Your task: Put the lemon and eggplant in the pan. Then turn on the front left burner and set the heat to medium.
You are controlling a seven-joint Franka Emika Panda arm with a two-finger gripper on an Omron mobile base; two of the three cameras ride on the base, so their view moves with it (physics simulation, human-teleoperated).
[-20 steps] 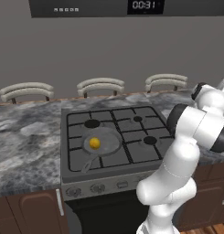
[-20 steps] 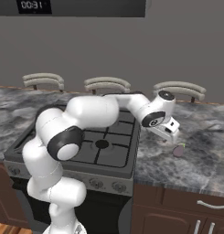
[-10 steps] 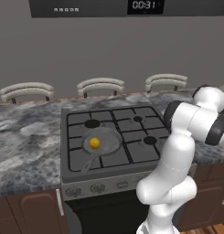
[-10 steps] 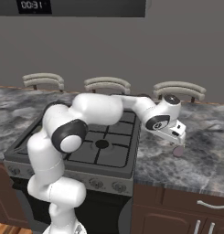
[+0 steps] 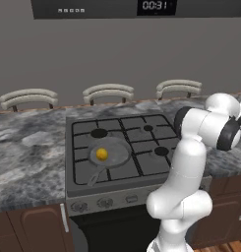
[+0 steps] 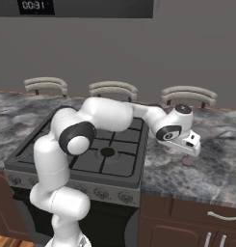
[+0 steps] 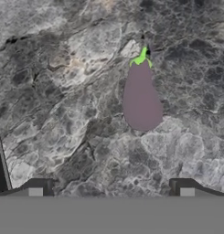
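Spread fully wide and empty, my gripper (image 7: 111,187) hangs over the eggplant (image 7: 141,96), which lies on the marble counter (image 6: 211,169) right of the stove (image 5: 122,147); the lemon (image 5: 102,154) sits in the pan (image 5: 110,156).

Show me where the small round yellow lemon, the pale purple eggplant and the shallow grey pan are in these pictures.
small round yellow lemon (image 5: 102,154): left base view, its middle.
pale purple eggplant (image 7: 141,100): hand view, its wide body.
shallow grey pan (image 5: 121,155): left base view, bare floor right of the lemon.
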